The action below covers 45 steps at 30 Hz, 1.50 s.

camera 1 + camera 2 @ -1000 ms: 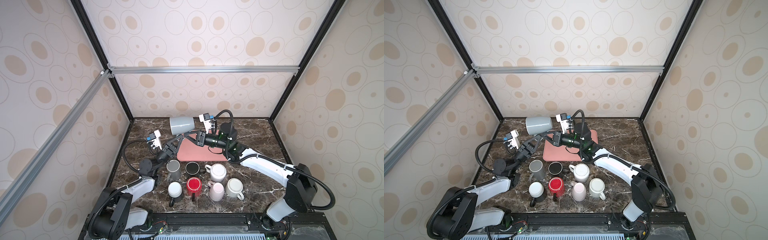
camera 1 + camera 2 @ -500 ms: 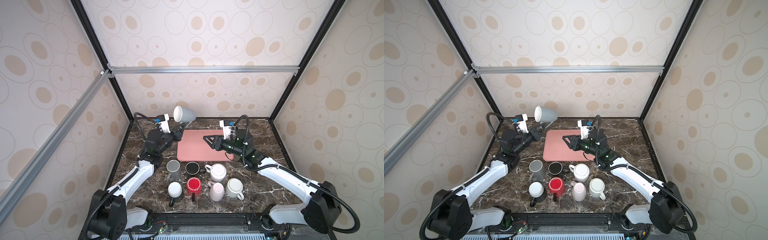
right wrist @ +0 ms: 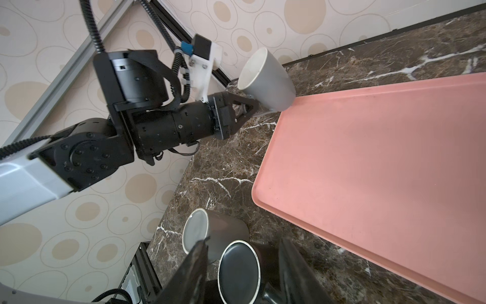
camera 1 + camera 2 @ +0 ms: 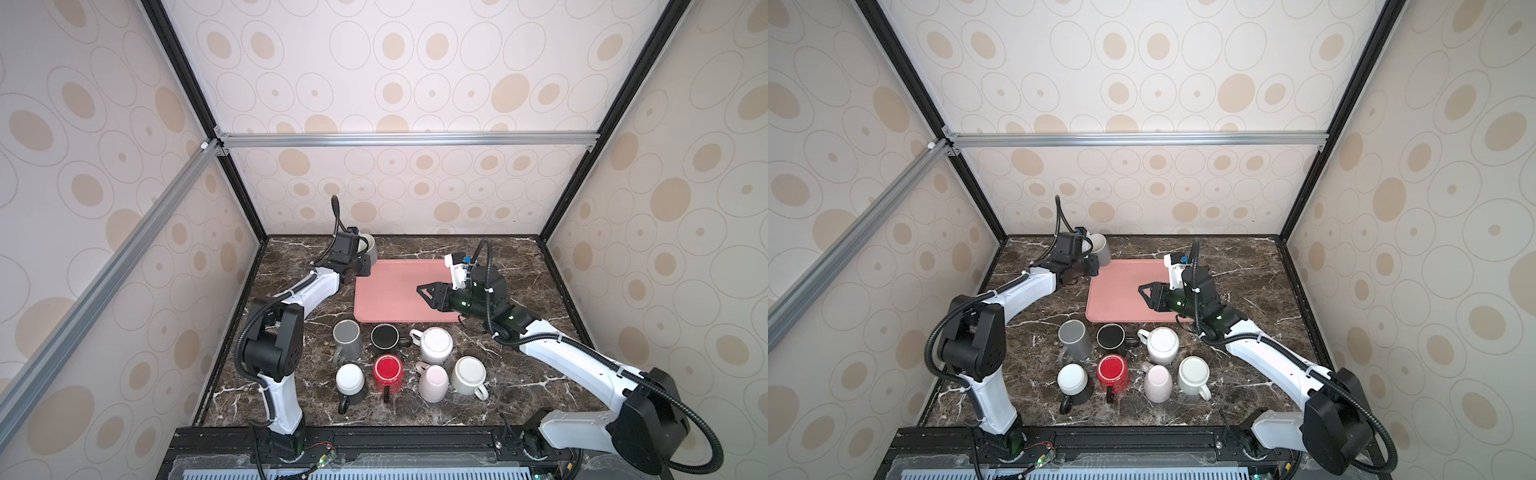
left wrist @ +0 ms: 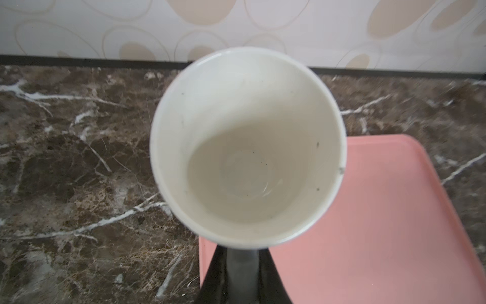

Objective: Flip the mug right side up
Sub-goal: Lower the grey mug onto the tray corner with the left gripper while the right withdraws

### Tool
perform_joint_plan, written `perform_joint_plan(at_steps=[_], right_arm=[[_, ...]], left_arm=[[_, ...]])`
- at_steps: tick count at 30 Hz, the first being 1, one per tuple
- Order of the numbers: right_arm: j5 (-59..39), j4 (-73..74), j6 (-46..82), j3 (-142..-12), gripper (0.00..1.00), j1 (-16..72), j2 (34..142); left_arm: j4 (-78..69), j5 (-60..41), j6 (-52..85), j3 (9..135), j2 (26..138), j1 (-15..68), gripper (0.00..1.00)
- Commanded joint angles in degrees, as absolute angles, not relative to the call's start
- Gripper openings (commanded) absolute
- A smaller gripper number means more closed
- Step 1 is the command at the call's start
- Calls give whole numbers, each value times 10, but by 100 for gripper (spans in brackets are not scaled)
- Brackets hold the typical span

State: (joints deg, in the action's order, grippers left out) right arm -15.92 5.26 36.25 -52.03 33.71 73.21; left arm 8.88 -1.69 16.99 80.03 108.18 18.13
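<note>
**Top views:** In both top views, the left gripper [image 4: 362,264] is clamped tight on the handle of the mug [image 4: 370,248]. The mug is tilted at the far left corner of the pink tray [image 4: 395,299]. The right gripper [image 4: 426,293] hangs over the tray's right half, jaws partly apart and holding nothing, well apart from the mug. A cluster of mugs [image 4: 388,372] sits on the marble table [image 4: 519,270] in front of the tray, between the two arms.

**Left wrist:** The camera looks straight into the mug's cream interior [image 5: 247,147]. Black fingers [image 5: 218,279] pinch the grey handle [image 5: 243,273] just under the rim. The tray lies to one side and marble to the other.

**Right wrist:** The left gripper grips the handle from the side. The mug [image 3: 268,81] leans with its mouth turned toward that arm's wrist camera and its base down at the tray's corner. Whether the base touches the tray cannot be told. The right gripper's own fingers [image 3: 197,271] stand apart above a black mug [image 3: 239,273] and a grey cup [image 3: 210,231], touching neither.
</note>
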Motion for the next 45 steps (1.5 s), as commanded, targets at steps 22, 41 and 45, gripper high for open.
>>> perform_joint_plan(at_steps=[22, 41, 45], right_arm=[[-139, 39, 366, -489, 47, 325, 720], [-142, 34, 370, -489, 54, 325, 721], [-142, 28, 369, -490, 56, 325, 720]], left_arm=[[126, 9, 127, 911, 1162, 184, 0], [126, 30, 132, 901, 1179, 184, 29], [119, 35, 136, 891, 1154, 184, 44]])
